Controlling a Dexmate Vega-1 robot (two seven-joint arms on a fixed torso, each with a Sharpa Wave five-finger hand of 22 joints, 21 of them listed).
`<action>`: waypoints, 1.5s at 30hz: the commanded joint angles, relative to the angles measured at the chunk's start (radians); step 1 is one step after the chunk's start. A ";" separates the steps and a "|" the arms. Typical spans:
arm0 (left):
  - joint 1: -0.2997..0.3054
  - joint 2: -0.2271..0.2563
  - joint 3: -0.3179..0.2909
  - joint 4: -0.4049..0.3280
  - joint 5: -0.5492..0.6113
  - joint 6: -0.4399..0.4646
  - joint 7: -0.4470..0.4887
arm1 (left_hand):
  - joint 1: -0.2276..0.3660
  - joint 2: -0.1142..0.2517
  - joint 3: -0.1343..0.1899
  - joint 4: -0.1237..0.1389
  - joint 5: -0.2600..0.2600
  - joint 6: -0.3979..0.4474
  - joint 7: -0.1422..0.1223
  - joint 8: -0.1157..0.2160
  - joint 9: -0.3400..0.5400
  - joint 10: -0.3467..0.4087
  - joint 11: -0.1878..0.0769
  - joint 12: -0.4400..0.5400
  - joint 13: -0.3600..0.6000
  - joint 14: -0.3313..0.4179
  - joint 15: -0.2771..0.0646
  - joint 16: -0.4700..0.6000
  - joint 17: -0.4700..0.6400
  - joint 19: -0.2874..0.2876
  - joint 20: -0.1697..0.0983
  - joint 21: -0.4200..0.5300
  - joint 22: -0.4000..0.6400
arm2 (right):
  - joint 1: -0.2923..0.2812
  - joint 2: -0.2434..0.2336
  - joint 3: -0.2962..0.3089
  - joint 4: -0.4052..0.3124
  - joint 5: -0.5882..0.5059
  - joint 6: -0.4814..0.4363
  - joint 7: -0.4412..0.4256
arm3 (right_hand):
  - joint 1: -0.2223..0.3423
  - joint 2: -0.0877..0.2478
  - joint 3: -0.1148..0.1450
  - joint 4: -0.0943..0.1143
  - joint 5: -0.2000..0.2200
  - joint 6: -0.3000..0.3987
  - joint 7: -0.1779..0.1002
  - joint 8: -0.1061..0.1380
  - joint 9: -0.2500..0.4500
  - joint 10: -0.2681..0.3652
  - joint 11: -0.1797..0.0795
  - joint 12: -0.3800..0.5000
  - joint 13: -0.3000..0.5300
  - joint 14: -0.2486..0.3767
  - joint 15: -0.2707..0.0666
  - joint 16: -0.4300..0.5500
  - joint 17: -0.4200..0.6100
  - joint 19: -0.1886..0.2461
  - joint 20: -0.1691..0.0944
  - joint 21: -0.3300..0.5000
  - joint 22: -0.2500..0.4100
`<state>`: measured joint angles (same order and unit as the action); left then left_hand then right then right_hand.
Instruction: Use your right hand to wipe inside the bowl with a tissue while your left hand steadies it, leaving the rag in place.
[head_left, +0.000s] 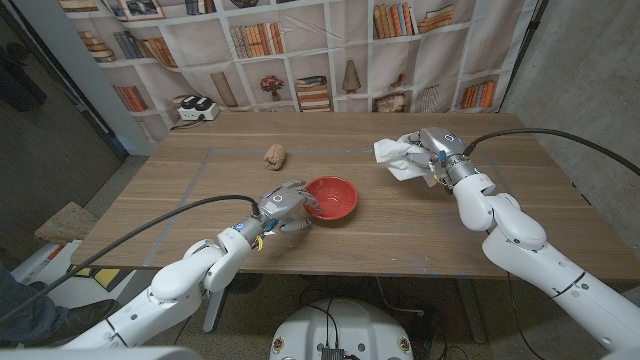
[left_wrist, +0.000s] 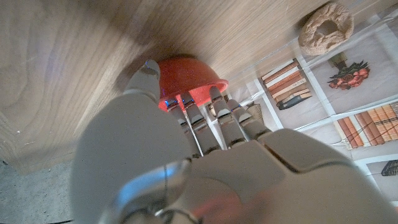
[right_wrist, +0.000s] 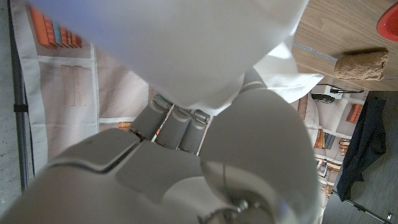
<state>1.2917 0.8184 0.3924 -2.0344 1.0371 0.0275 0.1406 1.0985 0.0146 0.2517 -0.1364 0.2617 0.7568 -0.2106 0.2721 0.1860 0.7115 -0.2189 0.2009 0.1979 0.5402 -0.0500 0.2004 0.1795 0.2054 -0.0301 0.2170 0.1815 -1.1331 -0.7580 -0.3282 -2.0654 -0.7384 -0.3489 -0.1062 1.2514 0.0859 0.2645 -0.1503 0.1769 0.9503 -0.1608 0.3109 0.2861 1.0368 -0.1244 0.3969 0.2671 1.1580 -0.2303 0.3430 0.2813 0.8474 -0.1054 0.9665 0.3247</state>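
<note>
We saw the red bowl (head_left: 331, 197) standing upright near the middle of the wooden table (head_left: 180, 190), with the left hand (head_left: 283, 205) against its left side, fingers (left_wrist: 217, 99) on the rim, not yet gripping it. The right hand (head_left: 424, 152) was well apart from the bowl, toward the table's far right, clutching a crumpled white tissue (head_left: 397, 156) (its folds spilled past the fingers in the right wrist view). A brown rag (head_left: 274, 155) lay on the table behind the bowl, touched by neither hand.
</note>
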 joint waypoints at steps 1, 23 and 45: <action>-0.070 0.022 0.091 0.041 -0.041 0.032 0.016 | 0.019 0.007 0.013 0.000 -0.009 0.030 0.001 0.007 0.002 0.027 0.006 0.008 0.002 0.034 -0.163 0.006 0.003 0.016 -0.015 0.000 0.001 | -0.010 -0.008 0.011 -0.001 0.017 0.009 -0.013 | 0.034 0.041 0.002 0.004 0.004 0.007 -0.001 -0.003 0.001 0.054 -0.051 0.004 0.006 0.007 -0.004 0.004 0.003 -0.006 -0.118 0.010 0.000; -0.204 0.060 0.169 0.090 -0.135 -0.016 0.031 | 0.025 0.086 0.051 0.038 -0.050 0.157 0.020 0.031 0.002 0.149 0.009 0.016 0.003 0.107 -0.165 -0.004 0.002 0.057 -0.065 0.000 -0.001 | -0.025 -0.082 0.032 -0.054 0.262 0.290 -0.016 | 0.034 0.043 0.003 0.005 0.004 0.014 0.000 -0.003 0.001 0.060 -0.051 0.005 0.010 0.016 -0.002 0.005 0.008 -0.006 -0.120 0.023 -0.005; -0.291 0.073 0.229 0.115 -0.206 -0.052 -0.053 | 0.025 0.126 0.085 0.055 -0.062 0.305 0.073 0.107 0.022 0.211 0.006 0.005 0.002 0.129 -0.164 -0.011 0.000 0.066 -0.061 -0.004 -0.001 | 0.095 -0.119 -0.096 -0.024 0.270 0.420 0.069 | 0.032 0.039 0.002 0.004 0.004 0.019 0.000 -0.005 0.000 0.067 -0.051 0.005 0.012 0.021 -0.002 0.006 0.012 -0.007 -0.119 0.035 -0.009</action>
<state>1.0364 0.8863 0.5905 -1.9314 0.8647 -0.0226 0.1317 1.1223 0.1288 0.3263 -0.0813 0.2008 1.0489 -0.1495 0.3688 0.1992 0.9176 -0.2142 0.2078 0.1977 0.6594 -0.0588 0.1955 0.1766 0.2626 -0.0408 0.2170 0.1773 -1.1012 -0.8714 -0.3611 -2.1142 -0.4710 -0.0046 -0.0932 1.2489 0.0885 0.2645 -0.1503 0.1733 0.9610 -0.1606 0.3076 0.2825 1.0401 -0.1243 0.4001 0.2764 1.1686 -0.2306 0.3442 0.2906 0.8421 -0.1037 0.9934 0.3154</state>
